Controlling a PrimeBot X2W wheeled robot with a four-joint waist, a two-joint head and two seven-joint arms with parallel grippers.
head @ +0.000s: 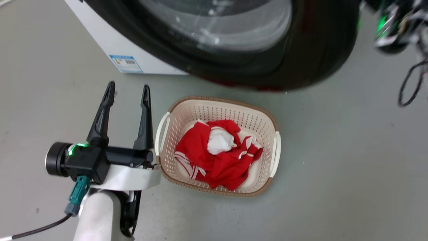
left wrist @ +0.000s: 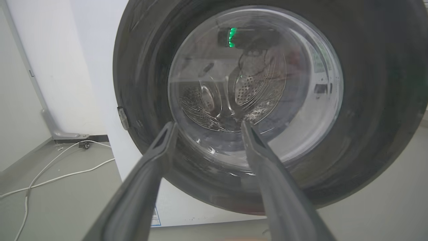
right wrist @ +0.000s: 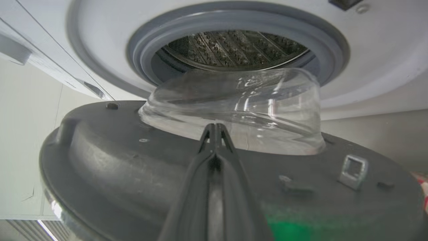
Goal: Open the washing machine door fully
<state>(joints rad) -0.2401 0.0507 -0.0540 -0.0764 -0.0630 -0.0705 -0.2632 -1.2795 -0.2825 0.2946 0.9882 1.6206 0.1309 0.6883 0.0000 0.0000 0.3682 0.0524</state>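
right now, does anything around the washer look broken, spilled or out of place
Nothing looks damaged or spilled. The round black-rimmed washing machine door stands partly open, its clear glass bowl intact. The only untidy thing is a loose white cable trailing across the grey floor beside the white washing machine.

White washing machine (head: 100, 36) with blue label sticker (head: 126, 63), glossy black-rimmed washing machine door (head: 314, 57), cream perforated basket (head: 267, 117) with brown rim, red-and-white striped cloth (head: 214, 157), grey floor (head: 334, 160).
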